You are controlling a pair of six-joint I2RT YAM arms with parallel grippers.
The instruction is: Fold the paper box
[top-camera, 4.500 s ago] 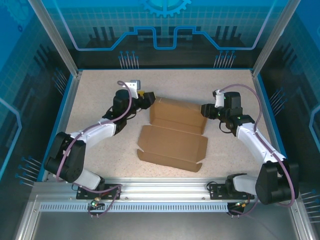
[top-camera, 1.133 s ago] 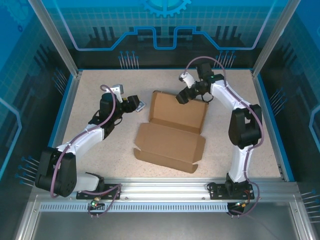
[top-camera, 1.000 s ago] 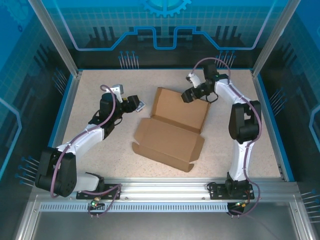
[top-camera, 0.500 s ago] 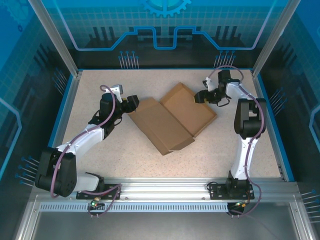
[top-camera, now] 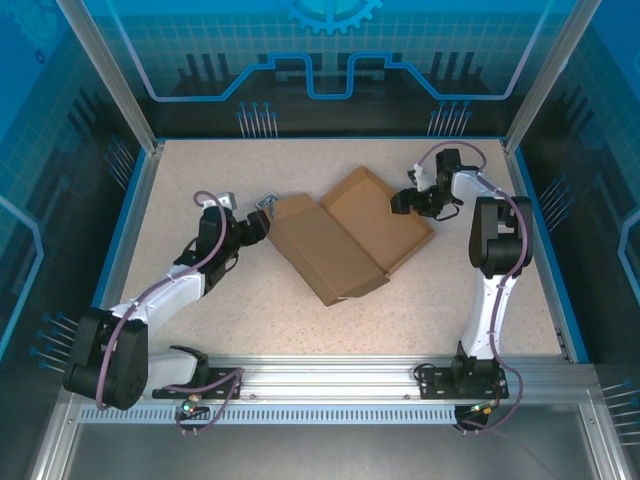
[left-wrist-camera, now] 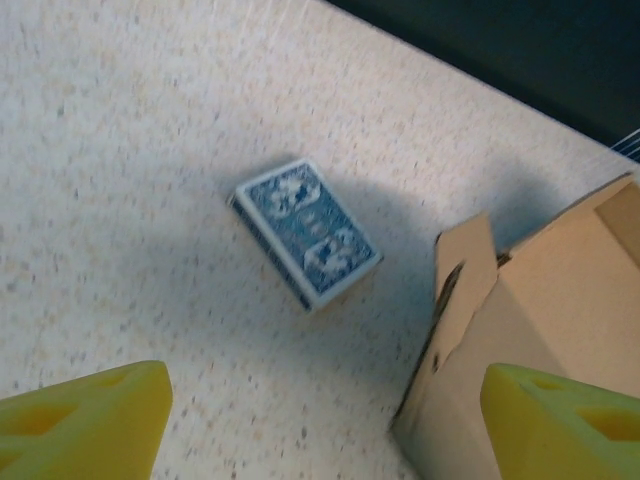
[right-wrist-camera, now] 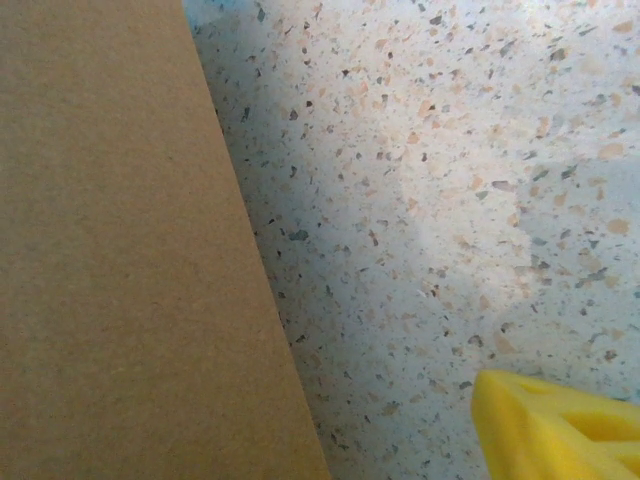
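Observation:
The paper box (top-camera: pixel 345 232) lies open and flat on the table, turned diagonally, its brown cardboard panels facing up. My left gripper (top-camera: pixel 257 226) sits at the box's left corner. In the left wrist view its yellow fingers (left-wrist-camera: pixel 85 425) stand wide apart, open, with bare table and the box's corner flap (left-wrist-camera: pixel 470 300) between them. My right gripper (top-camera: pixel 403 203) hovers at the box's upper right edge. In the right wrist view one yellow fingertip (right-wrist-camera: pixel 560 425) shows over the table, apart from the cardboard panel (right-wrist-camera: pixel 120 250), so it is open and holds nothing.
A small blue-and-white patterned card pack (left-wrist-camera: pixel 305 232) lies on the table just beyond the box's left corner (top-camera: pixel 268 203). Blue walls and metal posts ring the table (top-camera: pixel 200 170). The aluminium rail (top-camera: pixel 330 375) with both arm bases runs along the near edge.
The box has swung round to a diagonal lie as the right gripper moved right. The left gripper has come down to the box's left corner and opened wider.

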